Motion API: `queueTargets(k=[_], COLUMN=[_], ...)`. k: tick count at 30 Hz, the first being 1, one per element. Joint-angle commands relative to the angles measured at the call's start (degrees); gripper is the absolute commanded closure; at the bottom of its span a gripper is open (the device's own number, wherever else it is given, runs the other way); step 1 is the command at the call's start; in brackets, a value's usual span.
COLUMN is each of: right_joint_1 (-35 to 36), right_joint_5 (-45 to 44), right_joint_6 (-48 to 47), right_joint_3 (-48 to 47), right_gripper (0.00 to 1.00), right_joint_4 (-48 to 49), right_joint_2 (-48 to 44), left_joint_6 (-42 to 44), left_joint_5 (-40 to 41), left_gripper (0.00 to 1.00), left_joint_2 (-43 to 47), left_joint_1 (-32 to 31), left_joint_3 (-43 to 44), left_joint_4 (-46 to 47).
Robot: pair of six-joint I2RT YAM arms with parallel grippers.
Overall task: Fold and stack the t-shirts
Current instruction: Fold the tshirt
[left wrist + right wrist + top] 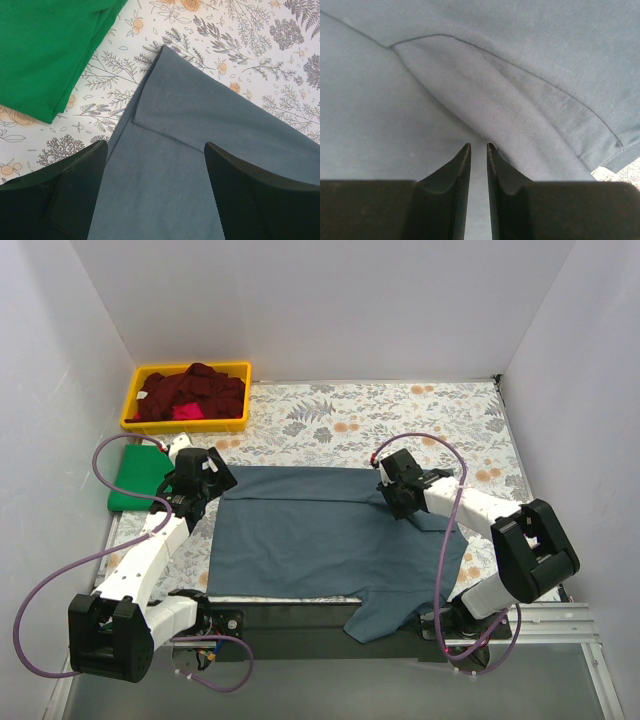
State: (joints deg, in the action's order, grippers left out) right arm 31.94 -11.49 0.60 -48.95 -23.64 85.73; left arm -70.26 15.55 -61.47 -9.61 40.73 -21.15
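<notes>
While L tool (155,146) gapes over blue shirt (330,530) | R tool (478,146) seemingly closed

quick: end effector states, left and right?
Left end effector: open, above the blue shirt, holding nothing.
Right end effector: nearly closed over it; grip on cloth cannot be told.

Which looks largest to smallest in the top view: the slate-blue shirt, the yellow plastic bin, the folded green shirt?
1. Slate-blue cloth shirt, spread flat.
2. Yellow plastic bin.
3. Folded bright green shirt, partly hidden by the left arm.
</notes>
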Motion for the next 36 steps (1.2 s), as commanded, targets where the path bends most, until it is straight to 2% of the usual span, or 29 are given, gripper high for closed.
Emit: queueTargets(k=[1,20,27,36], right_joint_1=[0.1,0.1,0.1,0.0], right_joint_5=[-1.7,-5.2,-3.1,1.4], right_joint_6=[-0.4,-0.4,-0.4,1.2], right_joint_3=[-1.0,-1.0,-1.7,-4.9], right_gripper=[0.75,0.75,0.99,0.99], right_joint_4=[1.5,2.5,0.8,-9.1], right_joint_2=[1.5,4.1,1.9,-2.8], left_joint_6=[1.0,1.0,1.1,1.2], left_joint_5=[-0.3,-0.6,-0.5,-0.4], left_gripper=[0.23,0.23,0.23,0.22], left_joint_2=[0.1,-0.2,-0.1,-0.1], left_joint_1=[-0.3,-0.3,-0.3,-0.3], left_joint_3=[-0.4,-0.3,-0.3,-0.3], left_joint_4=[0.4,0.4,0.4,0.5])
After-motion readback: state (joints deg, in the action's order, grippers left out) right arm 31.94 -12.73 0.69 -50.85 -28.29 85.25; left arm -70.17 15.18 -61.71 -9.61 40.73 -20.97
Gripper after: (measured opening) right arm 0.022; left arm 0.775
